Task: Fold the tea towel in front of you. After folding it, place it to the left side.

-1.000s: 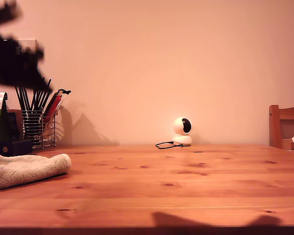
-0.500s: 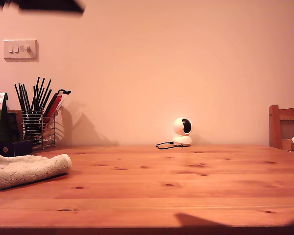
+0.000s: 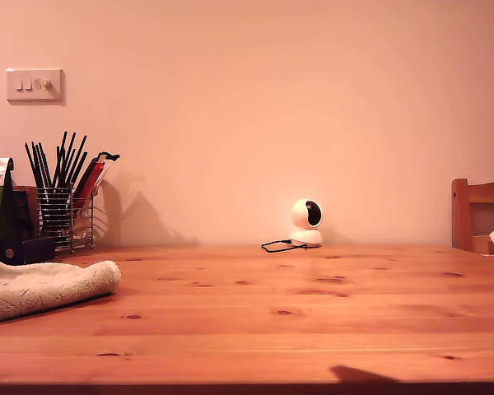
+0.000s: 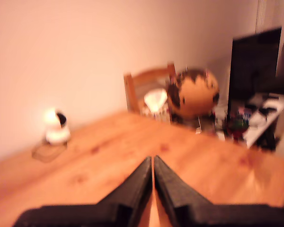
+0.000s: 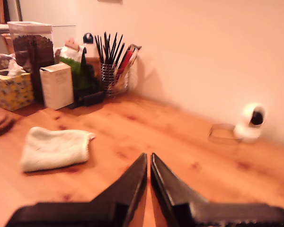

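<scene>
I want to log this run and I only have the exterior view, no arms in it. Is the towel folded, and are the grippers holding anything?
Observer: The second wrist view shows the tea towel whole: a folded rectangle lying flat, nothing on it.
Operator: And the grippers?
Observer: My second gripper is shut and empty, above bare table, apart from the towel.
Operator: The other one?
Observer: My first gripper is shut and empty too, pointing toward a chair and a globe.
</scene>
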Tool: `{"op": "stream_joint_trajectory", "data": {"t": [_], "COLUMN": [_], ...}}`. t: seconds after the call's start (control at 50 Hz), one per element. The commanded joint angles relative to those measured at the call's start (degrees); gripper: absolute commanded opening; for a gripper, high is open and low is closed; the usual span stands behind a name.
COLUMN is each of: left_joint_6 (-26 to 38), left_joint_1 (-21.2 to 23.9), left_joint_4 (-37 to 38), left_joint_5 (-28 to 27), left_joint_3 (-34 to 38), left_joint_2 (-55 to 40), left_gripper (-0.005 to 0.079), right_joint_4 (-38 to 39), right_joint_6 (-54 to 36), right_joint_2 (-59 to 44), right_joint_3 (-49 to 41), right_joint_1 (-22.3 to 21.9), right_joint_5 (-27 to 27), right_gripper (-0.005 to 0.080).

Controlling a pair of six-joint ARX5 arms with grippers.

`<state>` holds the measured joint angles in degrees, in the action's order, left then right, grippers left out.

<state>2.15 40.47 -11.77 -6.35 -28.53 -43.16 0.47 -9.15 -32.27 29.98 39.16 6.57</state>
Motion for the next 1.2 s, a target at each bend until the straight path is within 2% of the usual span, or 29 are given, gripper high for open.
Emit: {"op": "stream_joint_trajectory", "data": {"t": [0.0,0.1,0.44,0.58,0.82,1.18], "left_joint_6": [1.09,3.43,3.48,3.41,3.39,3.39], "left_joint_1": [-0.52,-2.82,-14.10,-17.97,-18.08,-18.08], "left_joint_4": [-0.77,-3.26,-6.29,-6.25,-6.14,-6.21], "left_joint_5": [0.81,0.55,-11.37,-13.86,-13.99,-13.79], "left_joint_3": [1.88,3.89,4.92,4.92,4.92,4.92], "left_joint_2": [0.63,1.29,0.74,0.74,0.76,0.79], "left_gripper": [-0.0024,-0.0024,-0.0024,-0.0024,-0.0024,-0.0024], "right_joint_4": [1.57,3.82,10.71,12.72,11.89,-2.67], "right_joint_6": [-1.62,-2.16,-1.64,-1.38,-1.33,-1.33], "right_joint_2": [-0.11,-0.94,-7.58,-9.38,-9.46,-9.46], "right_joint_3": [-1.27,-1.92,-1.92,-1.92,-1.90,-1.92], "right_joint_1": [0.04,-1.88,-11.02,-12.35,-12.33,-12.31], "right_joint_5": [-0.22,-2.91,-13.33,-14.01,-13.51,-13.51], "right_gripper": [-0.0011,-0.0011,-0.0011,-0.0011,-0.0011,-0.0011]}}
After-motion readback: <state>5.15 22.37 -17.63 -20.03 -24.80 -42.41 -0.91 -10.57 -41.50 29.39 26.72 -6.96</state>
